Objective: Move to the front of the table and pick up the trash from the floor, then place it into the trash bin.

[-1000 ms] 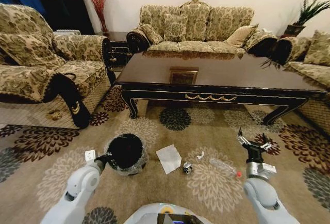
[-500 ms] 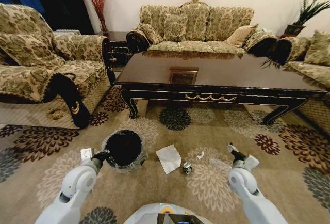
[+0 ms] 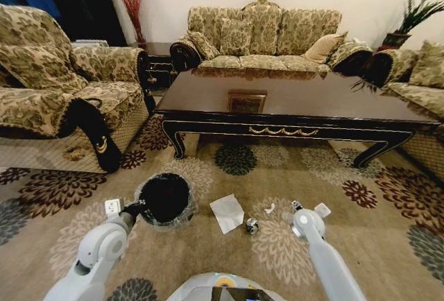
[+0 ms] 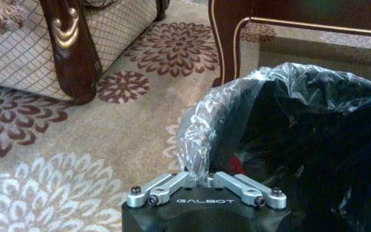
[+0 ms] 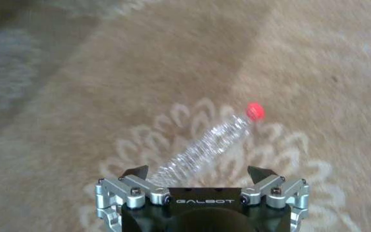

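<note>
Left to right. The left gripper [image 4: 205,180] is pinching the clear liner at the near rim of the black trash bin [image 3: 166,200], its fingers [image 4: 163,186] drawn together on the plastic (a red scrap is lying inside the bin). The bin is standing on the floor [image 3: 62,245] beside an armchair [image 3: 48,86]. To its right, a crumpled white paper [image 3: 227,213] and a small dark-and-silver round object [image 3: 252,226] are lying near each other on the carpet. Farther right, the right gripper [image 5: 198,175] is hanging directly above a clear bottle [image 5: 205,145] with a red cap [image 5: 255,110]; its fingers [image 5: 135,172] are spread wide, straddling the bottle's base without touching it.

Step in hand, by judgement: picking up the bottle. The next move calls for lowering the gripper and closing across the bottle's body, which looks thin, ribbed and liable to roll.

Beyond the litter, the dark glossy coffee table is standing before a patterned sofa [image 3: 267,37].
</note>
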